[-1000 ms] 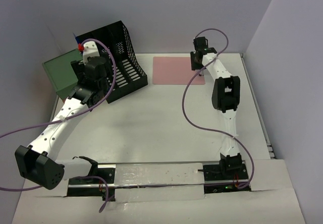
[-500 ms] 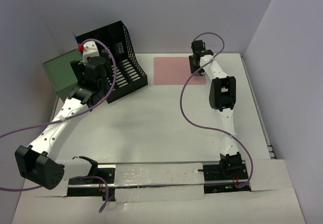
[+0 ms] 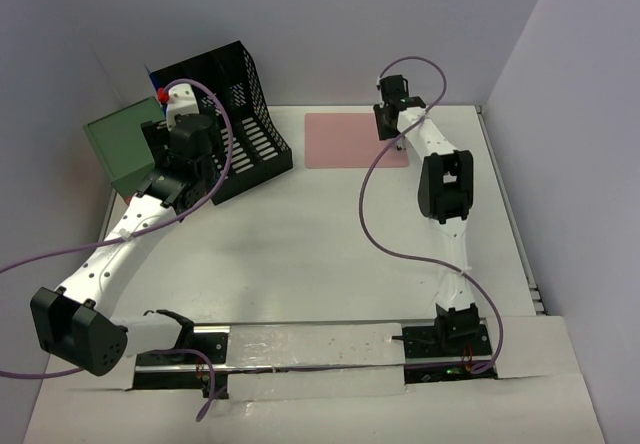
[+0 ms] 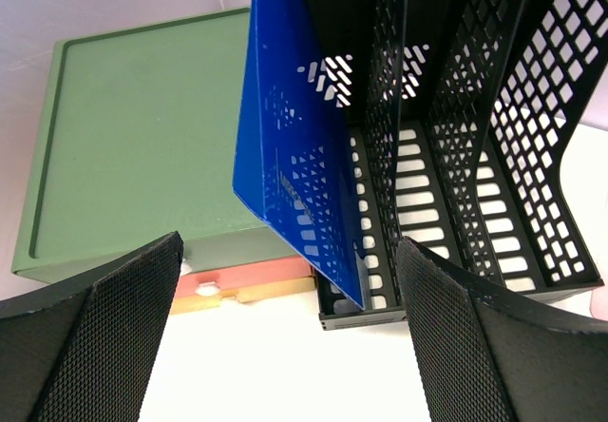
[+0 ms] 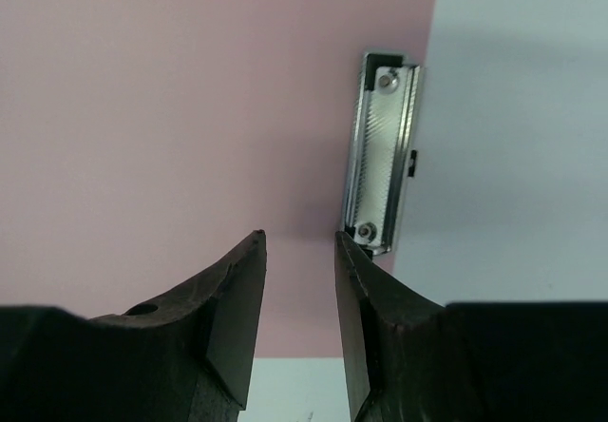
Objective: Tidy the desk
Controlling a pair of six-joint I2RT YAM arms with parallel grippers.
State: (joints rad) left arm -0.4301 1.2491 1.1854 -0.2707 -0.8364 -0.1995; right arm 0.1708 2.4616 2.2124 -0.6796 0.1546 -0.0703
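The white desk (image 3: 320, 254) holds a black mesh file organizer (image 3: 245, 114) at the back left. A blue board (image 4: 294, 156) leans in the organizer's (image 4: 456, 156) leftmost slot. A pink clipboard (image 3: 345, 139) lies flat at the back centre. My left gripper (image 3: 172, 104) is open wide and empty in front of the organizer, above the desk (image 4: 285, 374); in its wrist view the gripper (image 4: 290, 251) frames the blue board. My right gripper (image 3: 396, 140) hangs over the clipboard's right end. In its wrist view the gripper (image 5: 299, 237) is slightly open and empty above the pink board (image 5: 190, 89), just left of the metal clip (image 5: 382, 151).
A green box (image 3: 120, 144) stands left of the organizer; in the left wrist view the box (image 4: 142, 137) rests on a pink slab (image 4: 247, 278) and a yellow slab (image 4: 256, 294). Lilac-grey walls close the back and sides. Purple cables loop off both arms.
My right gripper has shifted a little to the left and back over the clipboard's clip end. The left arm has barely moved.
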